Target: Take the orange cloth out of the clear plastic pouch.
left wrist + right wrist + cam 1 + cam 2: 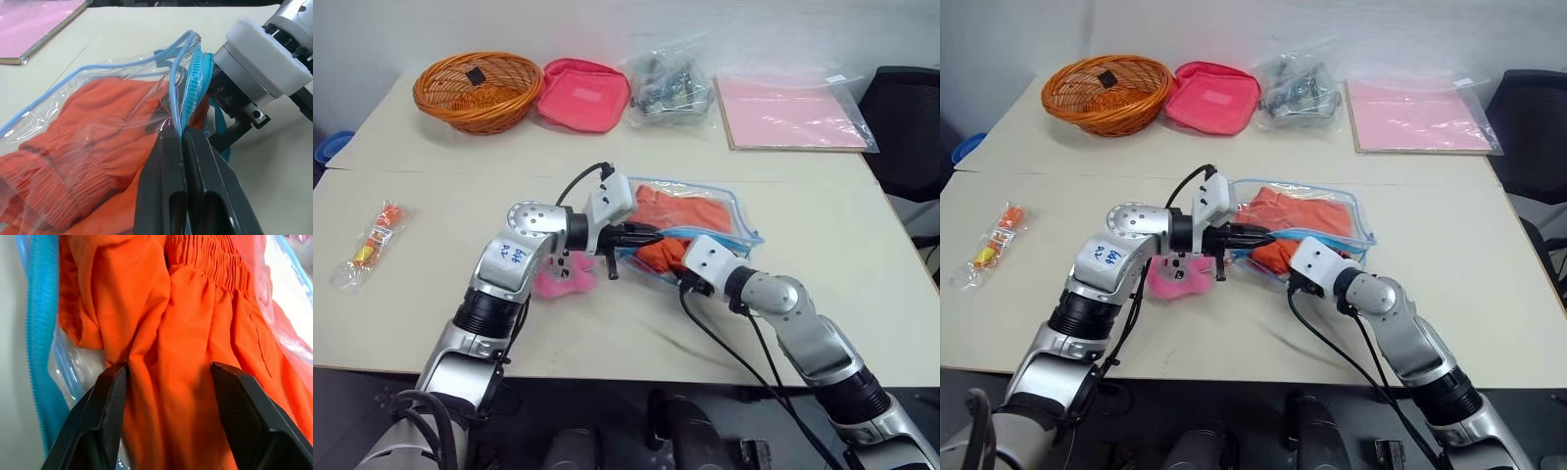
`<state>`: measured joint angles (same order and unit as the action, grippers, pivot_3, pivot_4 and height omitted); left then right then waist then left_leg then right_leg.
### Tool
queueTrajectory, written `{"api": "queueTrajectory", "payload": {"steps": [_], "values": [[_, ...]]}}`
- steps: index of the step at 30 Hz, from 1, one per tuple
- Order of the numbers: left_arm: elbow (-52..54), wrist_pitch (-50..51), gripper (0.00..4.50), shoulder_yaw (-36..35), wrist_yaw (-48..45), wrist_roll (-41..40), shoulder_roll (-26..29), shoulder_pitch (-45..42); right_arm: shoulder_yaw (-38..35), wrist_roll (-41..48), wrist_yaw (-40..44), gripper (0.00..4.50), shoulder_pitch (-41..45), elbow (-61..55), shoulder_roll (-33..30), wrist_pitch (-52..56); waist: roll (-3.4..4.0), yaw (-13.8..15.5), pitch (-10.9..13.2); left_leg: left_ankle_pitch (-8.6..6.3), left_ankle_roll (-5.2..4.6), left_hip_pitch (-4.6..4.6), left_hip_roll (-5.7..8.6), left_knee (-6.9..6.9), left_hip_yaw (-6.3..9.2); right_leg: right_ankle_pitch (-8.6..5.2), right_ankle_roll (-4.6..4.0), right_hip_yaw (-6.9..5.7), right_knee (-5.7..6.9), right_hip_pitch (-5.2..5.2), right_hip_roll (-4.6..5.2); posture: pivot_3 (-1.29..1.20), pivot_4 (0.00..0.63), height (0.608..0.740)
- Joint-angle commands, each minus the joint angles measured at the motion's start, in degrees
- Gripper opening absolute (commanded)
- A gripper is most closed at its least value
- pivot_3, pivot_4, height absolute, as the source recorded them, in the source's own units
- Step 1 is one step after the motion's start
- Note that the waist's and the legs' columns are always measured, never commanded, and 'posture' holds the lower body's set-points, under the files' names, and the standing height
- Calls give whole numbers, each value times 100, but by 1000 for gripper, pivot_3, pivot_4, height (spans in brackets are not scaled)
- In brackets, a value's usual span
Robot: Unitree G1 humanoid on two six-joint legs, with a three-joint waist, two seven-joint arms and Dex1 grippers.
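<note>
Black fingers of the right gripper (168,421) stand spread, a fold of the soft bright-orange cloth (190,333) bunched between them at the pouch mouth; no pinch yet. Left gripper (183,139), fingers pressed together, pinches the light-blue zip edge of the clear plastic pouch (729,211), holding the mouth up. Pouch lies on the beige table (431,284), cloth mostly inside.

Risks, my read:
- Right fingers close on film plus cloth, so the whole pouch drags along.
- Shallow bite on one fold slips out under pull.
- Left pinch sits on a thin edge; a hard tug could strip it loose and the mouth collapses.
</note>
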<state>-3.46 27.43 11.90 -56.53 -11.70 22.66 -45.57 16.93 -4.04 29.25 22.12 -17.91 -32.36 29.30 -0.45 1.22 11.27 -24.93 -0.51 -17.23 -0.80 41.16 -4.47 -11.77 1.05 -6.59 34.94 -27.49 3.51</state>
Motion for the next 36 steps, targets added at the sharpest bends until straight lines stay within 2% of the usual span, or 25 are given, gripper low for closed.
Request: {"api": "queueTrajectory", "payload": {"steps": [1,4,5,12,18,21,28,32,33,36], "values": [[57,-211,0,21,-27,24,42,4,-295,92,142,3339,-118,-735,-70,139,0,2,0,0,0,0,0,0,2,0,0,-1,0,0,0,0,150,740],[63,-216,0,17,-31,9,51,5,-227,-23,199,4313,-315,-841,-166,126,0,2,0,0,0,2,1,0,3,0,0,-1,-2,4,0,0,150,740],[65,-212,0,13,-32,2,51,1,-210,-55,193,4414,-349,-831,-165,108,0,5,0,0,0,2,1,0,3,0,0,-2,-2,4,0,0,150,740],[210,-151,0,28,-81,-70,23,15,-205,-215,22,4414,-189,-316,126,12,0,-9,0,0,0,2,2,0,2,0,0,0,-1,4,-1,0,150,740],[204,-132,0,18,-87,-81,13,26,73,-489,170,4414,-83,371,80,-288,0,-9,0,0,0,3,2,-1,1,0,0,0,0,3,0,0,150,740],[219,-97,0,1,-57,-102,-21,29,198,-602,216,3819,-17,866,124,-411,0,-9,0,0,0,4,0,-2,1,0,0,1,-1,9,-2,0,150,740],[325,78,0,-42,-18,-190,-69,139,256,-690,279,1524,108,1315,204,-756,-1,-12,-1,0,0,8,-1,-3,1,0,0,4,-2,32,1,0,150,740],[190,699,0,-363,350,-542,-388,-48,466,-854,538,205,-83,1012,30,-954,-2,13,-2,0,0,7,0,-1,4,0,1,3,-3,32,3,0,150,740],[153,799,0,-414,437,-585,-459,-88,521,-924,576,15,-119,949,-14,-1018,-3,11,-2,0,0,7,1,-1,6,0,1,3,-3,32,3,0,150,740],[-1,969,0,-508,703,-613,-656,-220,710,-1136,793,15,-233,658,-216,-1358,-4,10,-3,0,0,6,1,-3,9,0,1,0,-7,32,2,0,150,740]]}}
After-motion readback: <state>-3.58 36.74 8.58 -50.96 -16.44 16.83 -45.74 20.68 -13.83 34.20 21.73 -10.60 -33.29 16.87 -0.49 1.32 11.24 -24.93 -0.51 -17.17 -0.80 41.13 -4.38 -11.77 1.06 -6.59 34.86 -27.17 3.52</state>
